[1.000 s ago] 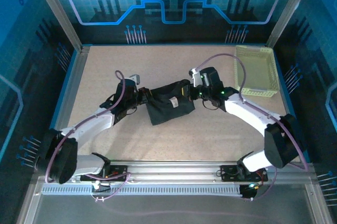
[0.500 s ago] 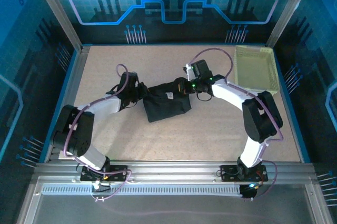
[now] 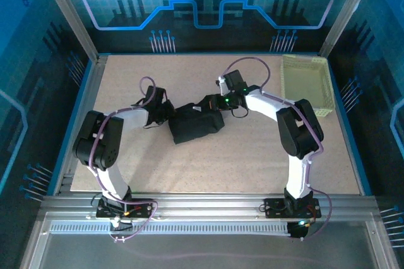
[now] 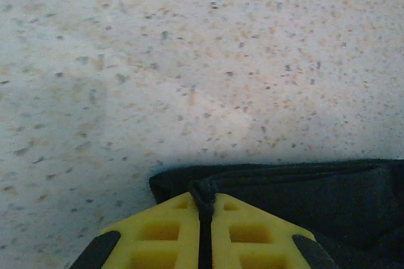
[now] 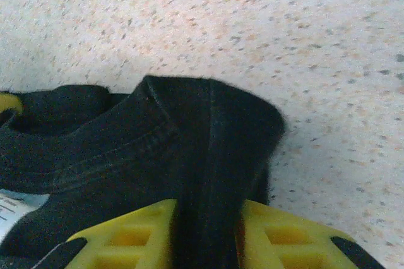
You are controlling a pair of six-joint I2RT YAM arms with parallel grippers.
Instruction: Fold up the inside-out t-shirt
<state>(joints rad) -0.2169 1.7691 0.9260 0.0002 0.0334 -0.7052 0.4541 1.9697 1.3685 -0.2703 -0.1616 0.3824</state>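
The inside-out t-shirt [image 3: 197, 125] lies as a compact black bundle in the middle of the table, with a white label [image 3: 197, 111] showing on top. My left gripper [image 3: 165, 113] is at its left end. In the left wrist view my left gripper [image 4: 203, 196] is shut on a thin hem of the t-shirt [image 4: 315, 199]. My right gripper [image 3: 212, 103] is at the bundle's far right corner. In the right wrist view the yellow fingers [image 5: 132, 234] of my right gripper [image 5: 207, 206] stand apart, a thick fold of the t-shirt [image 5: 189, 136] lying between them.
A pale yellow-green basket [image 3: 306, 86] stands at the far right of the speckled table [image 3: 221, 168]. A raised blue border runs along the table's left edge [image 3: 79, 117]. Both arms arch in from the near edge.
Both arms have drawn up and swung inward, and the bundle has slid a little left and grown more compact. My right jaws have widened; the left stay pinched on the hem.
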